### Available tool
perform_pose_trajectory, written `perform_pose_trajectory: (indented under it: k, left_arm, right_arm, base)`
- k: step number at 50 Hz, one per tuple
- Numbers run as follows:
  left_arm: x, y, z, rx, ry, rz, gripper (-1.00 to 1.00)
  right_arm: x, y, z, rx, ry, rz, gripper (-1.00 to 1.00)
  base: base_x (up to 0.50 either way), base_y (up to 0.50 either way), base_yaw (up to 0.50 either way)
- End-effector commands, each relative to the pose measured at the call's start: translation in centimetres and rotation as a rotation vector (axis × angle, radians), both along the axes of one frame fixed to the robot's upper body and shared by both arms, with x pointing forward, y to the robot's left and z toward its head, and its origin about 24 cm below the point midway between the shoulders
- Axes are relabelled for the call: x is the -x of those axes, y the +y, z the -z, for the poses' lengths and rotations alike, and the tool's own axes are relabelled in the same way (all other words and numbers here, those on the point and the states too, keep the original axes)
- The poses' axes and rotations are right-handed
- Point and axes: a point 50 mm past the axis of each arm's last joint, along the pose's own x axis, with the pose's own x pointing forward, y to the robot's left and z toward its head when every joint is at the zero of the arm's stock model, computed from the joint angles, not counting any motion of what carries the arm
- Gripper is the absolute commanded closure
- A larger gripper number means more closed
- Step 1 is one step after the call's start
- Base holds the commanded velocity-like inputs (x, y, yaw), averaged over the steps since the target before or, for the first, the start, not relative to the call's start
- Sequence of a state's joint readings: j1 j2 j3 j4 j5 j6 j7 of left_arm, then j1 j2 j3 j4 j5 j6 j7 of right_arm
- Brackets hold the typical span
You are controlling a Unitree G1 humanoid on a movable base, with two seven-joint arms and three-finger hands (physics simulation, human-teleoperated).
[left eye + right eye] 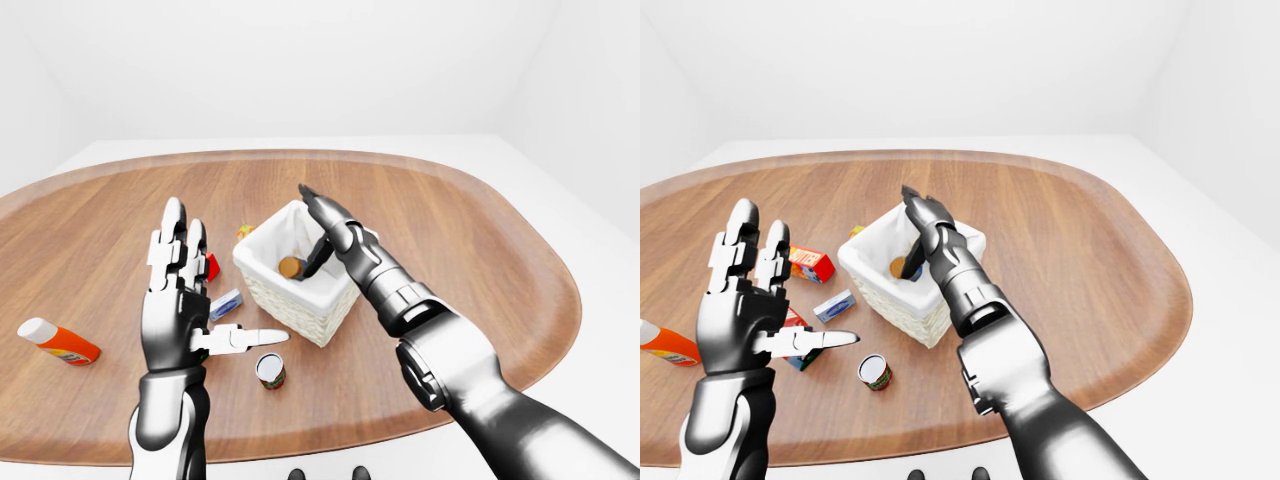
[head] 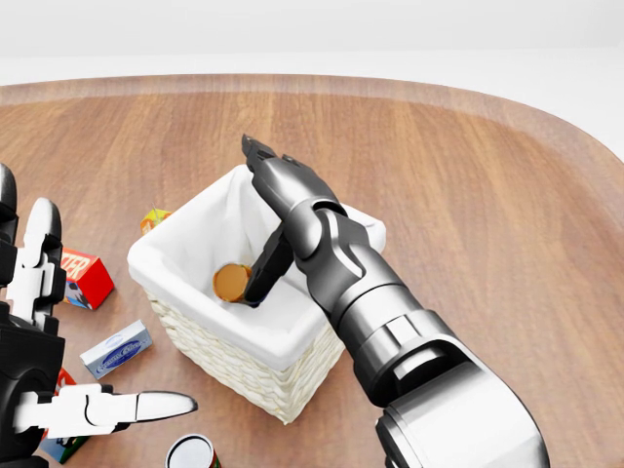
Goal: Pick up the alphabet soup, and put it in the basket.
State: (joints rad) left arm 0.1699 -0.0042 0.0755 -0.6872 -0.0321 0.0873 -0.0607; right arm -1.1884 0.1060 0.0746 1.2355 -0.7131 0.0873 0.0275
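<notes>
Resting inside the white-lined wicker basket point(image 2: 255, 363), the orange-ended alphabet soup can point(image 2: 232, 283) lies free; right hand point(image 2: 278, 210) fingers spread above the rim, left hand point(image 1: 176, 300) open over bare wooden bench point(image 2: 468, 195).

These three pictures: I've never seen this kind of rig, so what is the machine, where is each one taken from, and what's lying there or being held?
All three are simulator renders from cameras on a humanoid robot's head, looking out over its own arms: one head view, plus a left-eye and right-eye pair showing nearly the same scene. The right robot hand is over the white-lined basket, fingers spread, holding nothing. The alphabet soup lies inside the basket. The left robot hand is raised, open and empty. On the wooden table lie another can, an orange bottle, a red box and a small blue-and-white box.
</notes>
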Motion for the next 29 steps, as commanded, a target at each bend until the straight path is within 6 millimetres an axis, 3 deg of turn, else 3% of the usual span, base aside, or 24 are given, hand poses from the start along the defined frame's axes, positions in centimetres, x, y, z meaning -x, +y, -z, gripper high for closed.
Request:
perform_pose_trajectory:
  k: [1, 29]
  left_arm:
    - [-0.2, 0.0, 0.2, 0.000, 0.010, 0.000, -1.00]
    - [-0.2, 0.0, 0.3, 0.000, 0.013, -0.002, -1.00]
  right_arm:
    - [0.0, 0.1, -0.1, 0.000, 0.000, -0.005, -1.00]
    - [0.2, 0.2, 0.4, 0.031, -0.006, -0.005, -1.00]
  base:
    - [0.00, 0.00, 0.00]
    - [0.00, 0.00, 0.00]
